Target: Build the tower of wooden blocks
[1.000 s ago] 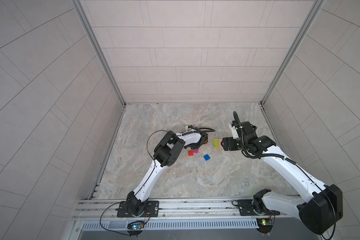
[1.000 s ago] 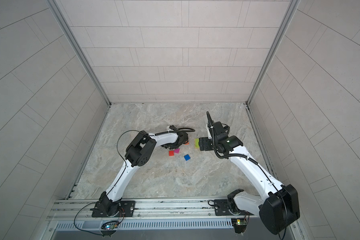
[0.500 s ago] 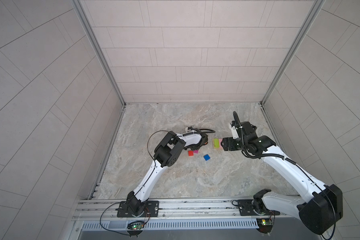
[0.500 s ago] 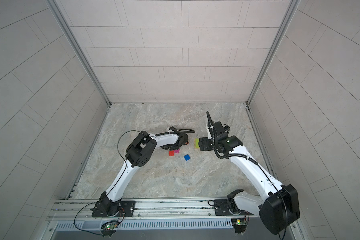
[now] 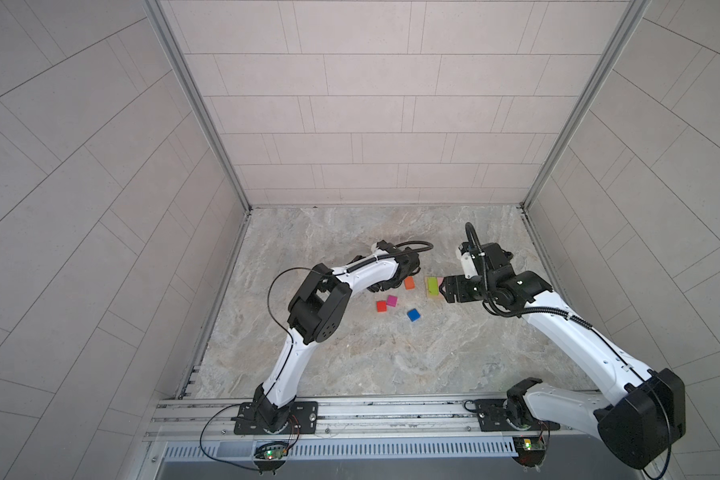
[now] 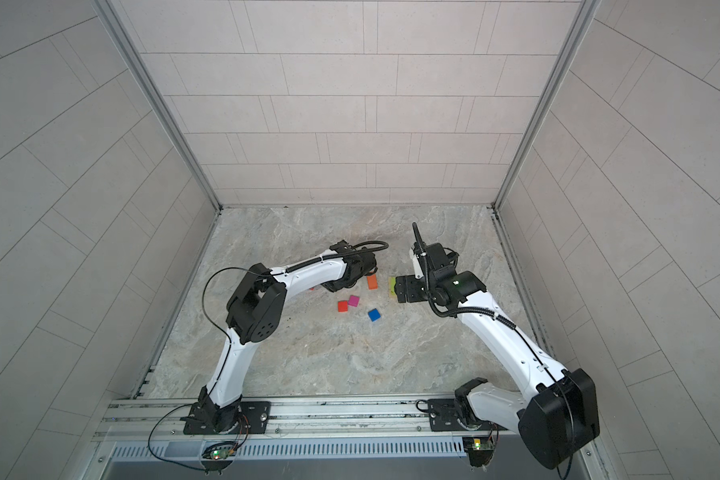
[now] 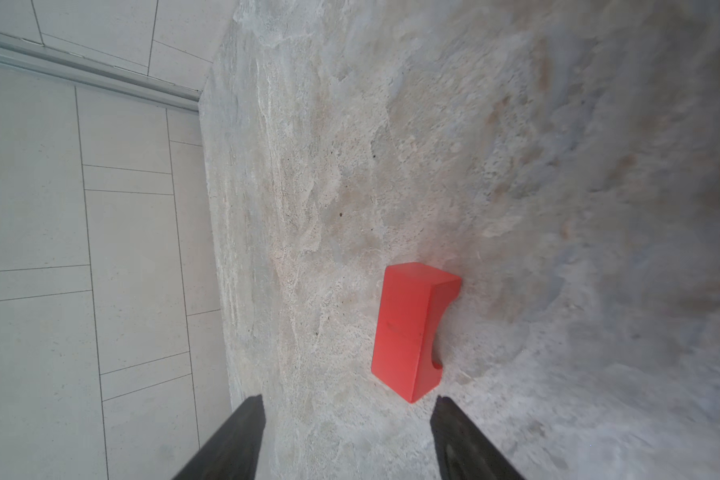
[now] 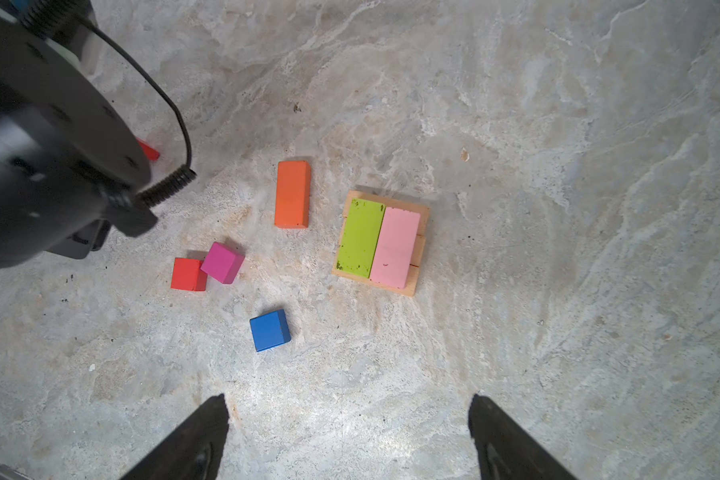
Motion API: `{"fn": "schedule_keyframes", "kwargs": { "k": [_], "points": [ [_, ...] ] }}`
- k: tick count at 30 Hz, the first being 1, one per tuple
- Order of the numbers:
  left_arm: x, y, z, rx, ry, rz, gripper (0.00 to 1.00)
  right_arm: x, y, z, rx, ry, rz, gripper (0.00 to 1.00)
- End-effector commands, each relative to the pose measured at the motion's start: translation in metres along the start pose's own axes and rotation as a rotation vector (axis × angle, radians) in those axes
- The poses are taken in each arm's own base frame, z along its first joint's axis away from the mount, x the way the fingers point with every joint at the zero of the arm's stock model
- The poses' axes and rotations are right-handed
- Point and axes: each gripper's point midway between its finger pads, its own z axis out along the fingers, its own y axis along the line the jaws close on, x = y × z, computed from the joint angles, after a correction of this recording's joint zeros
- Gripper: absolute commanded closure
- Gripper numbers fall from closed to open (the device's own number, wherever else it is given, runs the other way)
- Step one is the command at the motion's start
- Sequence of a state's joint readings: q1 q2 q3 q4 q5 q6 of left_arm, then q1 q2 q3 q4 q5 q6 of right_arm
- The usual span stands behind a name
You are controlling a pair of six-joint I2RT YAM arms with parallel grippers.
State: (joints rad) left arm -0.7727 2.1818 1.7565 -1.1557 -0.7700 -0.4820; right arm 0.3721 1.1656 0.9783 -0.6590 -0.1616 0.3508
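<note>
- Left jaws stand apart and empty; the red notched piece (image 7: 408, 332) lies on the bench just ahead of them.
- Right jaws are spread wide and hold nothing, hovering above bare bench.
- The tower, right of the bench's middle, has a lime oblong (image 8: 360, 239) and a pink oblong (image 8: 395, 247) side by side on tan bars (image 8: 422, 249).
- The orange oblong (image 8: 292, 194) is likely next: grip its long sides squarely and lower it without nudging the pair.

You can log no legible text, label, brand, number or sign in any view. The dark specks on the lime oblong (image 8: 360, 237) and the small red mark on the pink oblong (image 8: 395, 247) are scuffs, not characters. Any print on the circuit board (image 5: 271, 453) under the rail (image 5: 371, 419) is too small to read.
</note>
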Motion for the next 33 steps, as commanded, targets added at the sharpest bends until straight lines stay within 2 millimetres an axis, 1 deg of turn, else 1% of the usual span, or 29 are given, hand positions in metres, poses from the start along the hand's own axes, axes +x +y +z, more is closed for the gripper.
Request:
{"fn": "schedule_keyframes", "kwargs": {
  "k": [1, 3, 6, 10, 15, 20, 24, 27, 28, 30, 33],
  "points": [
    [0.0, 0.004, -0.022, 0.145, 0.005, -0.033, 0.31, -0.012, 0.01, -0.01, -0.045, -0.027, -0.026, 0.08],
    [0.0, 0.006, -0.03, 0.215, 0.002, -0.066, 0.3, -0.017, 0.015, -0.01, -0.067, -0.034, -0.033, 0.07],
    [-0.001, 0.014, -0.04, 0.312, -0.014, -0.127, 0.3, -0.023, 0.023, -0.008, -0.094, -0.045, -0.047, 0.05],
    [0.0, 0.031, -0.046, 0.435, -0.03, -0.206, 0.3, -0.03, 0.037, -0.001, -0.144, -0.054, -0.063, 0.03],
    [0.01, 0.06, -0.044, 0.578, -0.026, -0.328, 0.3, -0.037, 0.063, 0.013, -0.221, -0.056, -0.116, 0.01],
    [0.031, 0.095, -0.037, 0.641, 0.013, -0.432, 0.27, -0.042, 0.092, 0.028, -0.305, -0.023, -0.175, 0.01],
    [0.041, 0.11, -0.04, 0.743, -0.011, -0.507, 0.26, -0.048, 0.109, 0.041, -0.318, -0.027, -0.241, 0.01],
    [0.049, 0.122, -0.033, 0.778, -0.026, -0.591, 0.21, -0.047, 0.125, 0.056, -0.327, 0.0, -0.312, 0.01],
    [0.052, 0.123, -0.03, 0.797, -0.028, -0.616, 0.19, -0.046, 0.13, 0.062, -0.322, 0.011, -0.338, 0.01],
    [0.055, 0.126, -0.029, 0.842, -0.048, -0.659, 0.17, -0.046, 0.139, 0.071, -0.305, 0.025, -0.387, 0.0],
    [0.058, 0.126, -0.031, 0.906, -0.076, -0.695, 0.14, -0.048, 0.149, 0.081, -0.285, 0.04, -0.445, 0.0]
  ]
}}
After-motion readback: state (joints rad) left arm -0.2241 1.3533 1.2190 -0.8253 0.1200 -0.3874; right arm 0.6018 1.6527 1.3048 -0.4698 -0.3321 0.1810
